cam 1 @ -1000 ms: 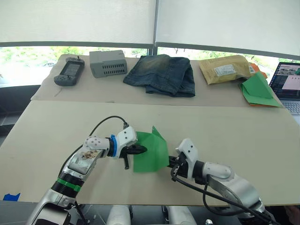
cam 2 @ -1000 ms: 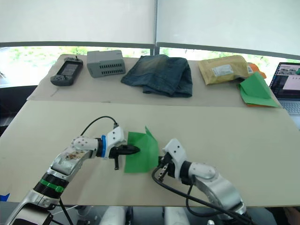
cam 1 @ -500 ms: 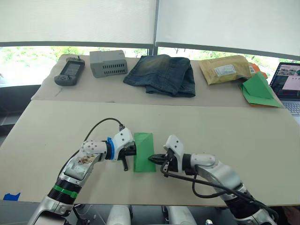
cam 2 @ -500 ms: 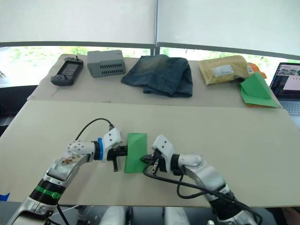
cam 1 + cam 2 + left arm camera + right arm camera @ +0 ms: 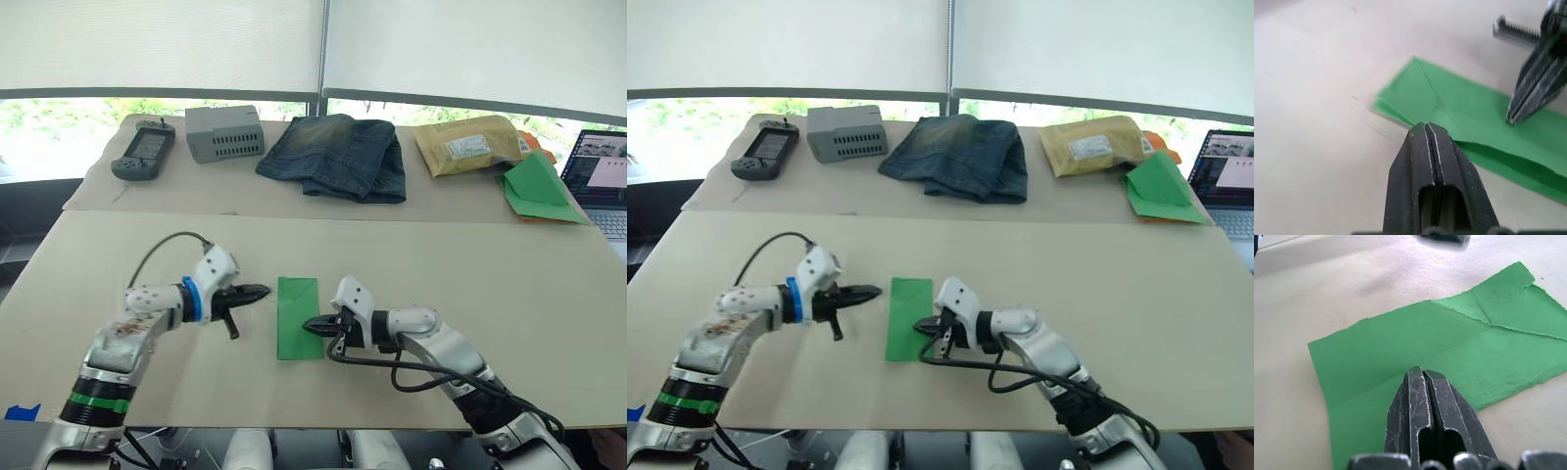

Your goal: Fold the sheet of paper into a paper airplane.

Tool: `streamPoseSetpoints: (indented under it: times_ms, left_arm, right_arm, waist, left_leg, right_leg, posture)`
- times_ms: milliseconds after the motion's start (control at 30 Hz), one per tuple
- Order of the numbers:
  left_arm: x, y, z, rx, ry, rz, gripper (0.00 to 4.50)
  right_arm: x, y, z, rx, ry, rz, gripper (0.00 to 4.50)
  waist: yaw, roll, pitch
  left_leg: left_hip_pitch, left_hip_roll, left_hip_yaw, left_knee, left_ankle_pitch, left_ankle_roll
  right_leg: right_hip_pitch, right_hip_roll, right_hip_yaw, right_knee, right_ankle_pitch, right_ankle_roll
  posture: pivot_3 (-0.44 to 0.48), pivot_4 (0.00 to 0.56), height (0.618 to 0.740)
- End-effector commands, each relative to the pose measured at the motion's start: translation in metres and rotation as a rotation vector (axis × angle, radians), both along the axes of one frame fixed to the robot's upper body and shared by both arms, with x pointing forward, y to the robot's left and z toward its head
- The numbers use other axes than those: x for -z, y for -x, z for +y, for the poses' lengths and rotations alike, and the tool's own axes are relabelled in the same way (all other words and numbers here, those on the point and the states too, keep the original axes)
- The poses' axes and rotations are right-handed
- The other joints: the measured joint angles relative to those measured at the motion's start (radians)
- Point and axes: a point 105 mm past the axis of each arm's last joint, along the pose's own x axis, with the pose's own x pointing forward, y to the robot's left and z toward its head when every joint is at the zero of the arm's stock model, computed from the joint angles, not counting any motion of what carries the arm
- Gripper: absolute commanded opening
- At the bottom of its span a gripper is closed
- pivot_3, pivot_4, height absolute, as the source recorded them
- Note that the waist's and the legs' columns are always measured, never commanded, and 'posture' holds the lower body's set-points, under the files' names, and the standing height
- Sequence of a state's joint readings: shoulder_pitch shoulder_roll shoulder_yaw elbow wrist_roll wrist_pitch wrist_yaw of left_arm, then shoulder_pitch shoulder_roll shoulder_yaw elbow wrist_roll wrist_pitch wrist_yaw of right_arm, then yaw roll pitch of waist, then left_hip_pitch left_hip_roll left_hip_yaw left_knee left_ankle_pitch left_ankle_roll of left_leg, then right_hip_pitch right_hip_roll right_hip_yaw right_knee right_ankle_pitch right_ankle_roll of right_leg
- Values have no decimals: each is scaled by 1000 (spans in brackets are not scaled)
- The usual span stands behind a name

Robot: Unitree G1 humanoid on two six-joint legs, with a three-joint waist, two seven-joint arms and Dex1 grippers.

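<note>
Now the sheet of paper (image 5: 299, 317) is lying folded on the tabletop (image 5: 470, 264), long axis running away from the robot; the right gripper (image 5: 312, 324), jaws closed, is pressing its right edge, nearer than the closed left gripper (image 5: 261, 291), apart.

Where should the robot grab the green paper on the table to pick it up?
Probably at the long edge of the sheet of paper facing the left gripper, coming in low from that side. The paper lies flat and folded, and in the left wrist view its layered edge looks slightly raised off the table, giving thin fingers something to pinch.
</note>
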State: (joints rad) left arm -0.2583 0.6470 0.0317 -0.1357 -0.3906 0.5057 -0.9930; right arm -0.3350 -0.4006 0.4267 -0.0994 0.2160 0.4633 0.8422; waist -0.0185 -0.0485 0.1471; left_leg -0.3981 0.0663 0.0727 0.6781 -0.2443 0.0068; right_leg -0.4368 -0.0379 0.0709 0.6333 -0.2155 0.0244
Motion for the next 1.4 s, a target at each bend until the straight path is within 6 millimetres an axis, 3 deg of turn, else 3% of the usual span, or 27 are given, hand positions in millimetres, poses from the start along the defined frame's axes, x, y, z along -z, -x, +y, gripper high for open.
streamPoseSetpoints:
  times_ms: [33, 233, 333, 567, 867, 1400]
  left_arm:
    - [-27, 5, -15, 77, 86, -64, 0]
    - [-6, 5, -49, 144, 66, -25, 0]
    - [23, 5, -51, 140, -44, 31, 0]
    - [51, 18, -58, 205, -103, 88, 0]
    - [61, 15, -56, 182, -166, 53, 0]
    - [68, 18, -51, 150, -189, 60, 0]
  right_arm:
    - [23, 1, -10, 42, 83, 78, 63]
    - [24, -1, -15, 93, 88, 88, 63]
    - [17, -3, -19, 134, 66, 73, 63]
    - [2, -5, -28, 195, 18, 53, 63]
    - [-3, -32, -33, 234, 16, 11, 63]
    - [-14, -76, -12, 169, 31, -93, 63]
  waist:
    - [1, 0, 0]
    - [4, 0, 0]
    - [4, 1, 0]
    - [11, 1, 0]
    - [7, 1, 0]
    - [1, 2, 0]
  left_leg:
    - [0, 0, 0, 0, 0, 0]
    - [5, 0, 0, 0, 0, 0]
    - [7, -1, 0, -1, 0, 0]
    - [8, -1, 0, -1, 0, 0]
    - [9, -2, 0, -1, 0, 0]
    - [10, -1, 0, -2, 0, 0]
  right_leg:
    - [0, 0, 0, 0, 0, 0]
    - [5, 0, 0, -1, 0, 0]
    - [8, 0, 0, -1, -1, 0]
    - [9, -2, 0, -3, -2, 0]
    - [11, -2, -1, -3, -6, -4]
    - [11, -2, -1, -2, -3, -2]
  posture:
    - [0, 150, 734]
    - [0, 150, 734]
    - [0, 150, 734]
    - [0, 150, 734]
    - [0, 150, 734]
    - [0, 150, 734]
